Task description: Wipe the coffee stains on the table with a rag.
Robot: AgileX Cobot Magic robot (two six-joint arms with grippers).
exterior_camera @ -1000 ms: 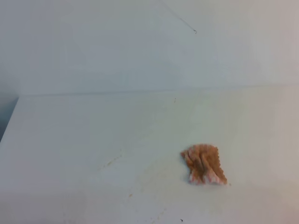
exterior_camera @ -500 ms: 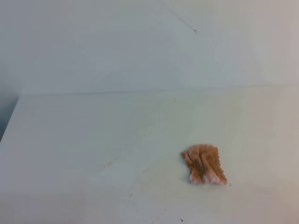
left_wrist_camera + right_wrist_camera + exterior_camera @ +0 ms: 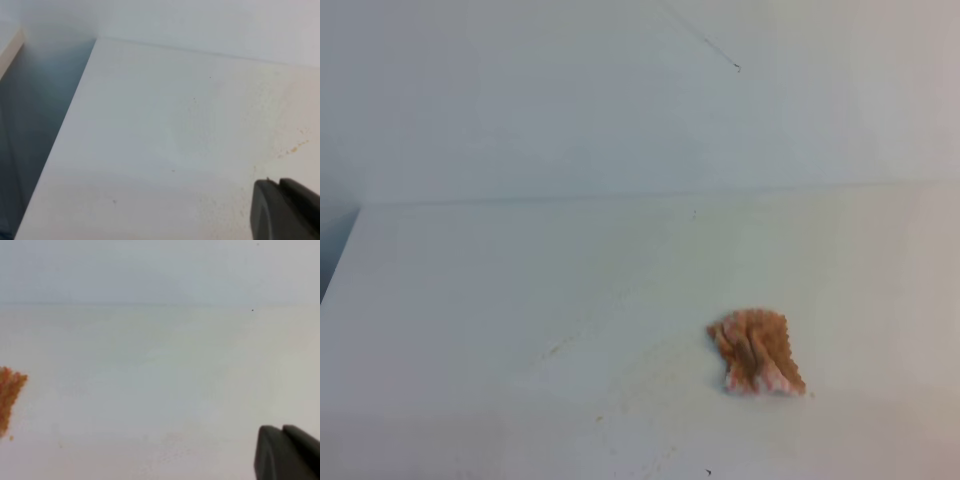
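Nothing has really moved over the last second: the crumpled pinkish-tan cloth rag (image 3: 756,352) with scalloped edges sits in the same spot, lower right of centre on the plain white tabletop (image 3: 470,300), untouched. No orange-brown blotch shows anymore, only faint brownish specks (image 3: 558,349) lower left of centre, so I'd guess the wipe is basically done. Both grippers hang back off the cloth, tips poking into the bottom right of their wrist views: left gripper (image 3: 281,210) and right gripper (image 3: 283,452), jaws pressed together, holding nothing.
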